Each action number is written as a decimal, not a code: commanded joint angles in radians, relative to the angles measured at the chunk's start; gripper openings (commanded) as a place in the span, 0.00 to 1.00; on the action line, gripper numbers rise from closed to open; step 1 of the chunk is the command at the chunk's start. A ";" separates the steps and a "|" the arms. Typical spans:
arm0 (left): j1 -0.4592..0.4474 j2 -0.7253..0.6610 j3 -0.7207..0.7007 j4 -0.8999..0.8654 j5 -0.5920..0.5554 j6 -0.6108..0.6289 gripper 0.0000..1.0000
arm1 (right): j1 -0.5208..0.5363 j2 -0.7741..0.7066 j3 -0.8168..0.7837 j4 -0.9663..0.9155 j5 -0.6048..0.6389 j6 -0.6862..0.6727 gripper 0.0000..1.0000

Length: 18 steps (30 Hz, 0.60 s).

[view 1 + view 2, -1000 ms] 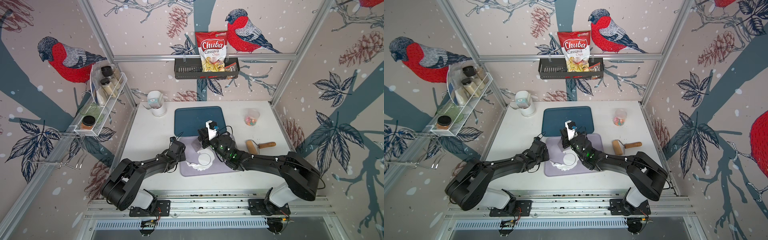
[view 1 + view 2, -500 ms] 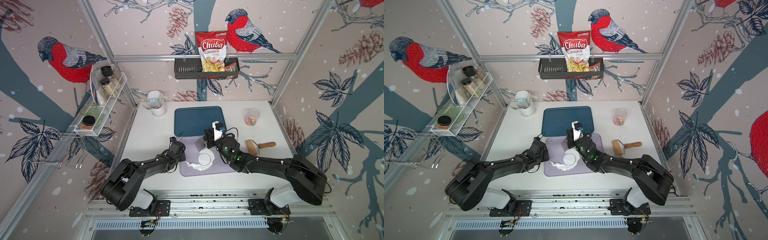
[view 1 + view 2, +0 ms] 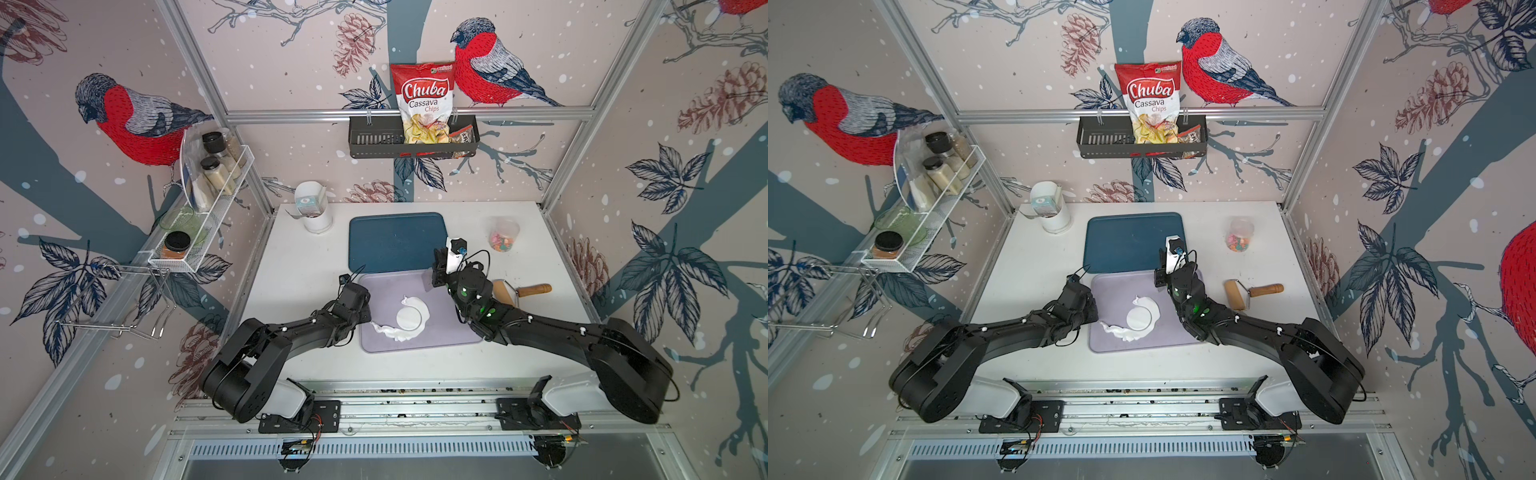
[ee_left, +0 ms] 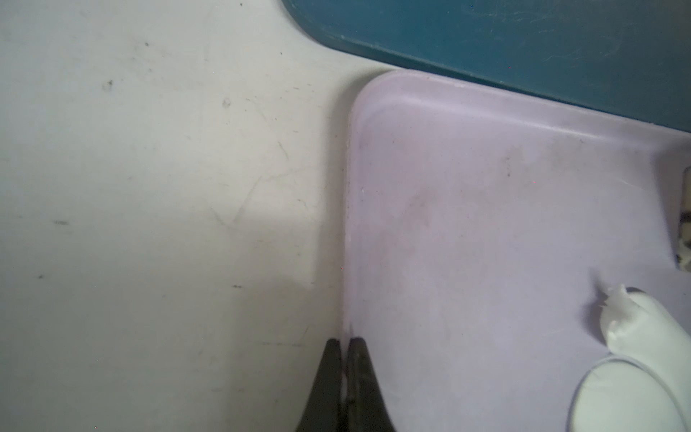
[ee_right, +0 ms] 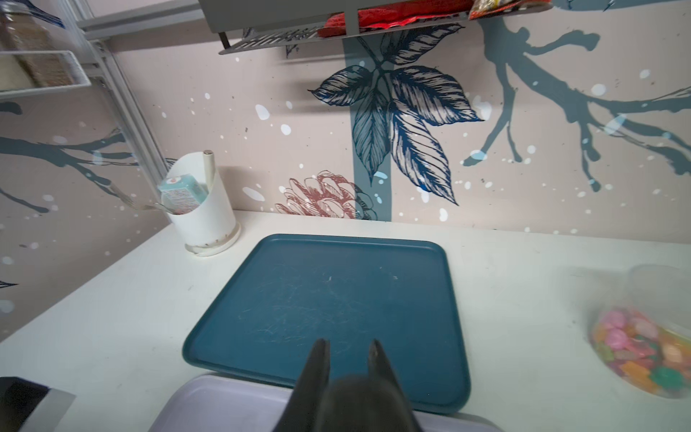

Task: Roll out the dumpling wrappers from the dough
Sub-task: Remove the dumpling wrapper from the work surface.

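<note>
White dough point(image 3: 390, 331) crescent curls round wrapper point(image 3: 409, 318), tail toward left gripper point(image 4: 346, 342); we see it clenched, right gripper point(image 5: 348, 348) parted, holding a tool.

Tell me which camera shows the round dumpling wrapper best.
Both top views: the dumpling wrapper lies whole and unobstructed on the lilac tray, with ragged dough hugging its edge. The left wrist view catches only part of the dumpling wrapper at the frame's corner. The right wrist view misses it.
</note>
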 commanded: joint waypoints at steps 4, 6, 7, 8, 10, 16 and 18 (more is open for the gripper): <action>0.004 0.003 -0.008 -0.051 0.024 0.007 0.00 | 0.059 -0.020 0.129 -0.055 0.000 -0.042 0.00; 0.005 0.003 -0.007 -0.051 0.027 0.008 0.00 | 0.082 -0.003 0.160 -0.051 -0.058 -0.028 0.00; 0.004 0.003 -0.008 -0.049 0.029 0.009 0.00 | 0.092 0.008 0.166 -0.043 -0.110 -0.021 0.00; 0.005 0.004 -0.007 -0.047 0.029 0.011 0.00 | 0.103 0.026 0.169 -0.032 -0.149 -0.016 0.00; 0.005 0.004 -0.005 -0.051 0.030 0.011 0.00 | 0.121 0.060 0.181 -0.019 -0.169 0.006 0.00; 0.004 0.004 -0.003 -0.049 0.033 0.014 0.00 | 0.145 0.162 0.234 -0.050 -0.181 0.032 0.00; 0.003 0.001 -0.004 -0.050 0.034 0.016 0.00 | 0.139 0.174 0.233 -0.050 -0.180 0.031 0.00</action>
